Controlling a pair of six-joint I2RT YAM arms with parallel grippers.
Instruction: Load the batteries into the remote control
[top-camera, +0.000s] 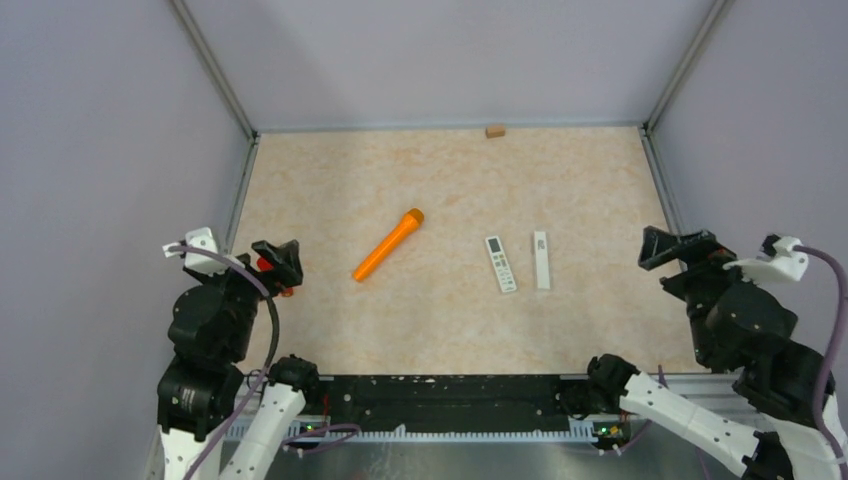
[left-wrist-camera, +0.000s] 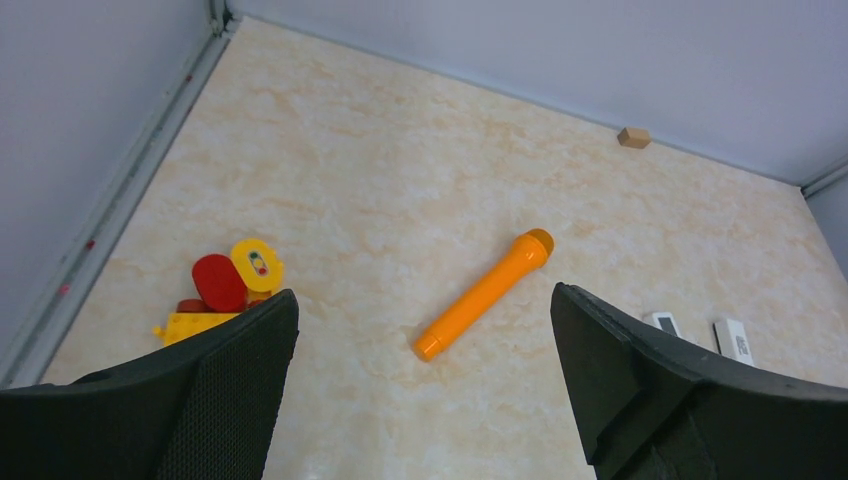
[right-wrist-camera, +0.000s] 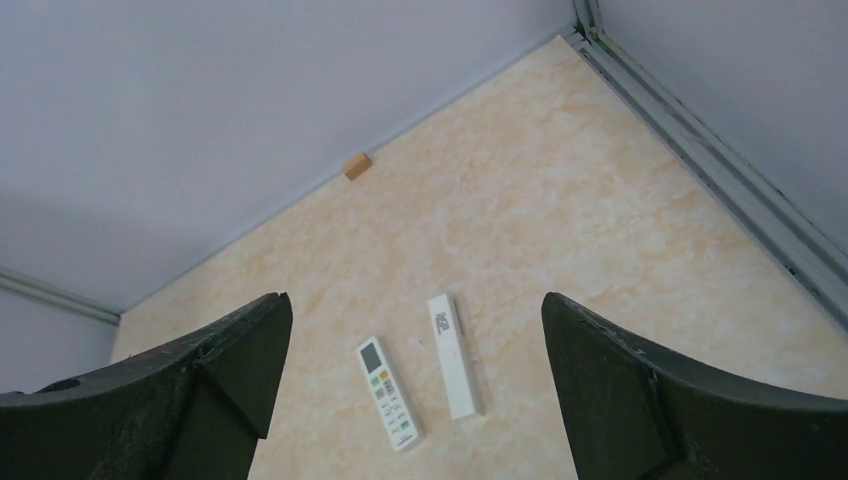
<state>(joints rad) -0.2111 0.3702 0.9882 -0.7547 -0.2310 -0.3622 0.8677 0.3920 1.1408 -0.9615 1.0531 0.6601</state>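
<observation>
- Currently the remote control (top-camera: 501, 264) lies flat on the table (top-camera: 400, 180), face up. Its small display is at the far end and its coloured buttons run toward the near end.
- Just to the right of the remote control, with a narrow gap between them, lies a white slim bar (top-camera: 541, 260). It is almost parallel to the remote and has a small dark mark near its far end.
- To the left of the remote control, well apart from it, lies an orange tube (top-camera: 388, 258). It is set on a slant, its wider end pointing far and toward the remote.
- The left gripper (top-camera: 280, 262) hangs above the table, well to the left of the remote control and beyond the orange tube. Its jaws are spread wide and nothing sits between them.
- Partly hidden by that gripper is a cluster of red and yellow toy pieces (left-wrist-camera: 225, 290).
- The right gripper (top-camera: 662, 247) hangs well to the right of the remote control, past the white slim bar. Its jaws are released too, spread wide and gripping nothing.
- Far behind the remote control, against the back wall, sits a small tan block (top-camera: 494, 130).
</observation>
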